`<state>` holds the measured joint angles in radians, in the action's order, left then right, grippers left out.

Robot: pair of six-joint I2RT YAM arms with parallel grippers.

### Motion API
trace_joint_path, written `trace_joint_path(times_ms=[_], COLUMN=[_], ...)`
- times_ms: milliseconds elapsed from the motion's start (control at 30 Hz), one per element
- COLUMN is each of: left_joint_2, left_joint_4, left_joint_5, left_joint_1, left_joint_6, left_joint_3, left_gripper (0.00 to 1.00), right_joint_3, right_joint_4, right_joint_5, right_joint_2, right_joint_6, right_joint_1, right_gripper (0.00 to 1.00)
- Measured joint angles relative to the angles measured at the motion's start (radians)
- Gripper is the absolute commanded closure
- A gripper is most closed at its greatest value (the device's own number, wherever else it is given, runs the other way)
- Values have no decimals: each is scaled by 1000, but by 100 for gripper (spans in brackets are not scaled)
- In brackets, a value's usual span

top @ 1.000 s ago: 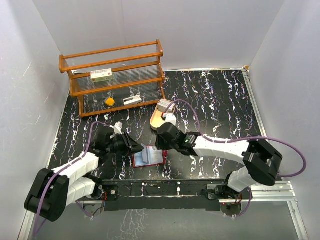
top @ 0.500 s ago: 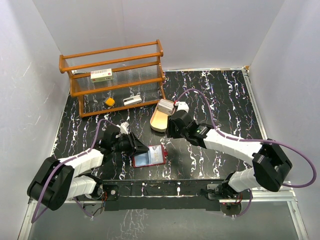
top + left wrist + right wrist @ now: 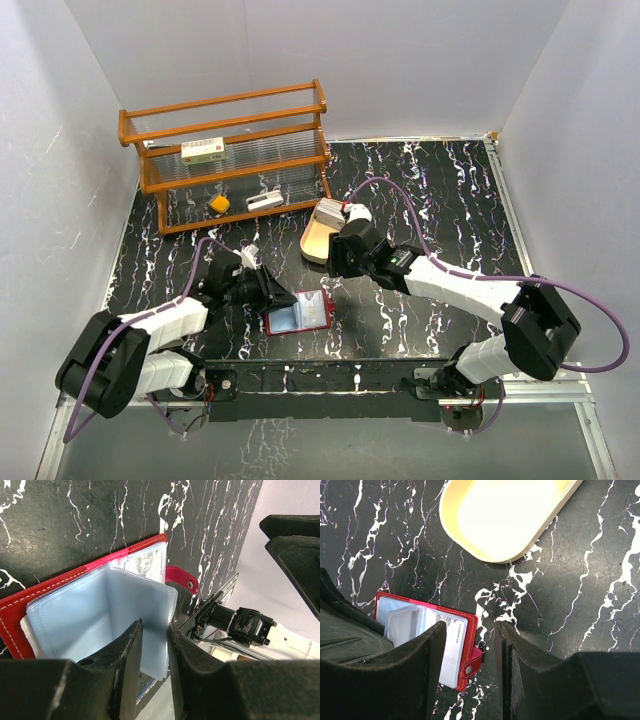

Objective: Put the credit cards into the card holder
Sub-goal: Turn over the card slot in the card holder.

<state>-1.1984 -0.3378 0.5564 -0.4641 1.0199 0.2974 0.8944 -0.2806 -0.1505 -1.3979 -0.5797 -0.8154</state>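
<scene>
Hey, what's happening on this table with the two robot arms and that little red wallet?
The left claw pinches a pale inner pocket of the red card holder, holding it open on the table. One card seems already tucked into a pocket. The right claw hangs open and empty between the card holder and the tan tray, where the pale cards sit at its far end.

The card holder [image 3: 300, 313] lies open on the table [image 3: 440, 190], the tray [image 3: 314, 243] behind it, the rack [image 3: 225, 160] farther back left.
</scene>
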Motion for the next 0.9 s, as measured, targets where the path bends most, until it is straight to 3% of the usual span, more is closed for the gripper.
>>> trace_joint_path(times_ms=[467,600,733,800,900], left_joint_2=[-39,-48,-60,-60,-52], left_joint_4=[-5,-7,-3,4,47], left_joint_5=[-4,-10,-20,-27,-53], left_joint_1=[-29,-37,-46,-49,-50], left_joint_6=[-18,-17,-17,-21,-33], left_joint_3=[24,25,24,24,27], left_gripper=[47,48,64,65,56], right_joint_3=[0,0,-1,-1,-3], right_joint_4=[21,22,23,25,33], right_joint_5=[34,53,72,77,85], right_joint_2=[0,0,0,0,0], right_joint_6=[-2,-2,-5,-10,-14], right_joint_1=[0,0,0,0,0], right_gripper=[56,56,56,56,54])
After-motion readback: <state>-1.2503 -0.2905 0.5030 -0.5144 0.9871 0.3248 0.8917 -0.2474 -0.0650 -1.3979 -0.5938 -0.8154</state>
